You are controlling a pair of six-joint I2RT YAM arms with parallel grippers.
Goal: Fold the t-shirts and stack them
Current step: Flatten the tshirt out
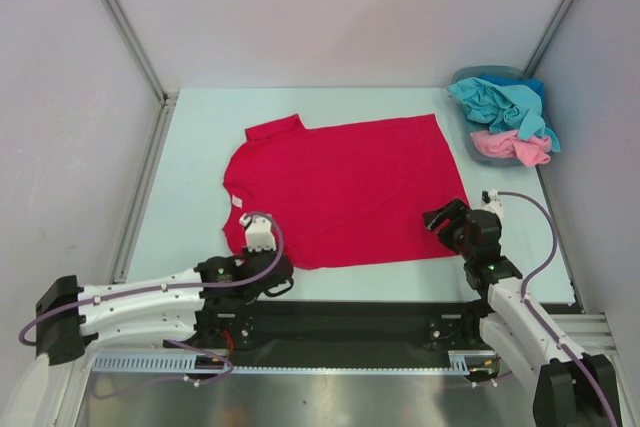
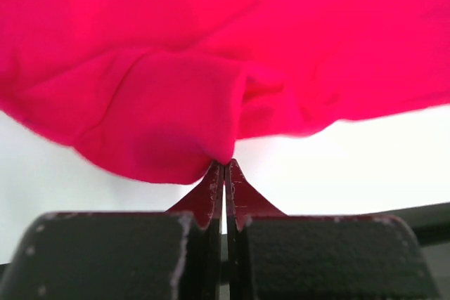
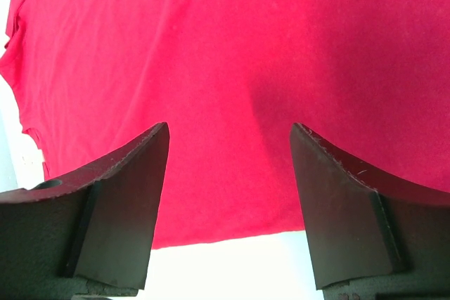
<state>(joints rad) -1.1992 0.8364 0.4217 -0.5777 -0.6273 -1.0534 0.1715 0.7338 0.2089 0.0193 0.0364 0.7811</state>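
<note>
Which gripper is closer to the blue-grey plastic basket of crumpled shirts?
Right. The right gripper hovers open over the crimson red cloth t-shirt's end nearest the blue-grey plastic basket; the left gripper pinches the shirt's opposite end.

1 red t-shirt (image 1: 345,187), 1 pink t-shirt (image 1: 510,147), 1 basket (image 1: 485,73).

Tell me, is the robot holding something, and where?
The left gripper pinches the near-left edge of the red t-shirt. The right gripper holds nothing, its jaws open.

My top cam looks down from high at near edge, whole table (image 1: 200,137). Both wrist cams v. close, facing fwd; all share the red shirt (image 1: 345,187).
</note>
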